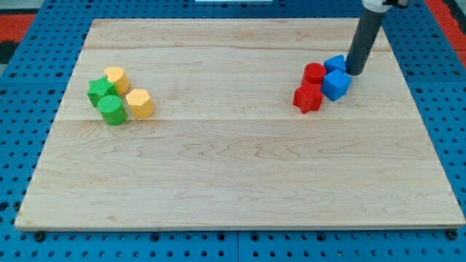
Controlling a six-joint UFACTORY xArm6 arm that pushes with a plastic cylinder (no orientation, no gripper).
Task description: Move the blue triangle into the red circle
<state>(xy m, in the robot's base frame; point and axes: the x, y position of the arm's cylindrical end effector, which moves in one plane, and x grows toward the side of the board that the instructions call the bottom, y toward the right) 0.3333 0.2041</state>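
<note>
The blue triangle (336, 62) sits at the view's upper right of the wooden board (233, 167), touching the red circle (314, 73) on its left. A second blue block (336, 85) lies just below the triangle, and a second red block (308, 97) lies below the red circle. All four form one tight cluster. My tip (354, 72) is the lower end of the dark rod, right beside the blue triangle on its right side, close to or touching it.
At the view's left stands another cluster: a yellow heart (116, 78), a yellow hexagon (139, 103), a green star-like block (100, 91) and a green cylinder (113, 110). A blue pegboard (22, 109) surrounds the board.
</note>
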